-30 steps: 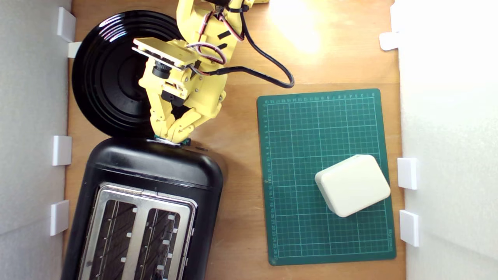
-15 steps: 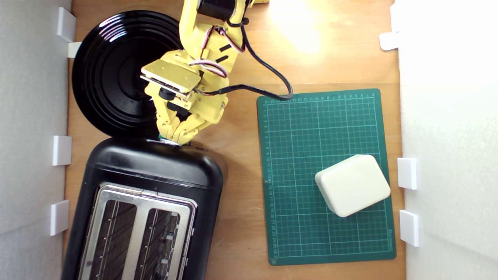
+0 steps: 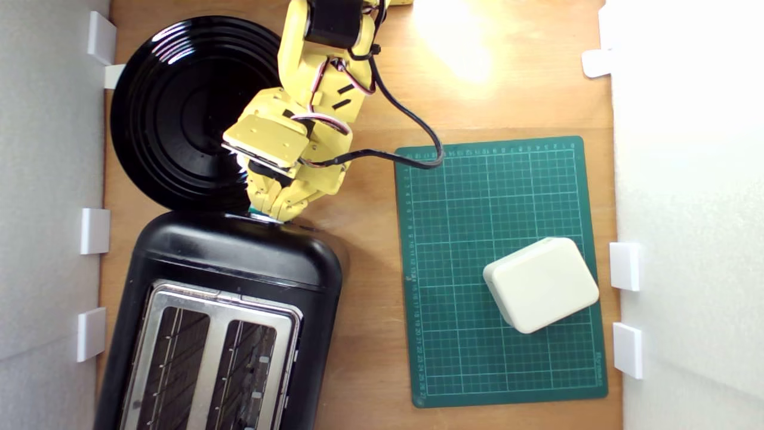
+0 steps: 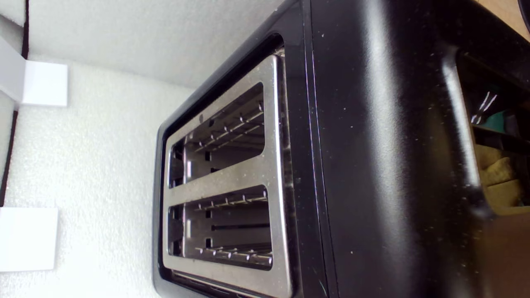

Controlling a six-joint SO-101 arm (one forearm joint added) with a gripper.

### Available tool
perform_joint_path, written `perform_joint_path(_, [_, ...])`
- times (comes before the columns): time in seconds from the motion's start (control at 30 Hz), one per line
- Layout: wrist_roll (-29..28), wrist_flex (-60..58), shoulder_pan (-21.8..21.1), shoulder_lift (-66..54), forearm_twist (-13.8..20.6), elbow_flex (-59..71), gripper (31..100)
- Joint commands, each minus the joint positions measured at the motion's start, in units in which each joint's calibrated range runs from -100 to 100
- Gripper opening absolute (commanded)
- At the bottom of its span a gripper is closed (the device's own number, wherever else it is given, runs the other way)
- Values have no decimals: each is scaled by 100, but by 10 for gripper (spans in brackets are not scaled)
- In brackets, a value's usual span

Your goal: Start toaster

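Teal lever tab (image 3: 258, 211) on the toaster (image 3: 239, 257), bench's exterior-view left, sits under my gripper (image 3: 276, 210), fingers look clenched together; I reckon they could slip off before it latches

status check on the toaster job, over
gripper at toaster end, on teal lever; jaw state unclear. slots look empty. nothing in the way.

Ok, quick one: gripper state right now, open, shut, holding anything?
Gripper: fingers drawn together at the toaster's end, on its teal lever tab. Whether it clamps the tab or only presses on it cannot be told.
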Motion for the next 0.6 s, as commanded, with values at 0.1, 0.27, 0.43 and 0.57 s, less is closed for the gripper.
perform_joint_path(0.1, [-31, -108, 24, 181, -53, 40, 313])
perform_joint_path(0.27, [-36, -108, 127, 431, -62, 40, 313])
perform_joint_path(0.43, [-99, -108, 262, 598, -62, 40, 313])
perform_joint_path(0.57, [-209, -116, 262, 756, -43, 40, 313])
